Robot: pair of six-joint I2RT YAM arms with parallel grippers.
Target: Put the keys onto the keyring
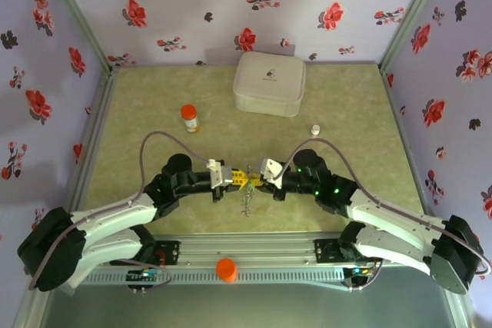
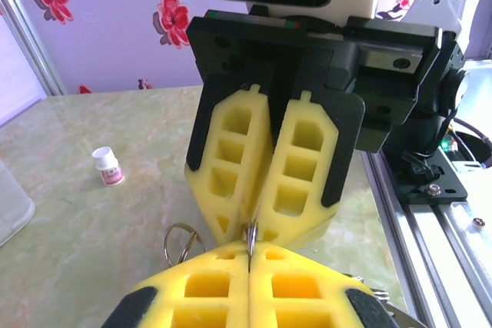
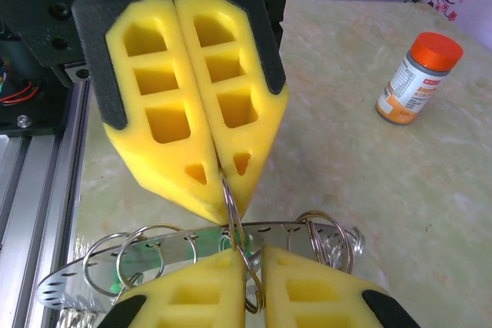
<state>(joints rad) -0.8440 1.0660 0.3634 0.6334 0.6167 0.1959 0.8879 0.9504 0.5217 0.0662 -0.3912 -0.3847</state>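
Both grippers meet tip to tip above the table's near middle. My left gripper (image 1: pixel 240 179) (image 2: pixel 250 250) is shut on the keyring (image 2: pixel 250 234), a thin metal split ring (image 3: pixel 231 213) that stands edge-on between the two sets of yellow fingers. My right gripper (image 1: pixel 256 180) (image 3: pixel 252 255) holds the ring's other side. Its jaws stand a narrow gap apart, and the tilted wire touches both pads. A curved metal plate (image 3: pixel 177 240) carrying more rings hangs below. I cannot pick out the keys. A bit of green (image 3: pixel 113 286) shows under the plate.
An orange-capped bottle (image 1: pixel 189 117) (image 3: pixel 419 78) stands back left, a white case (image 1: pixel 269 84) sits at the back, and a small white vial (image 1: pixel 314 128) (image 2: pixel 107 167) is back right. An orange knob (image 1: pixel 226 269) sits on the rail (image 1: pixel 254 255) by the arm bases.
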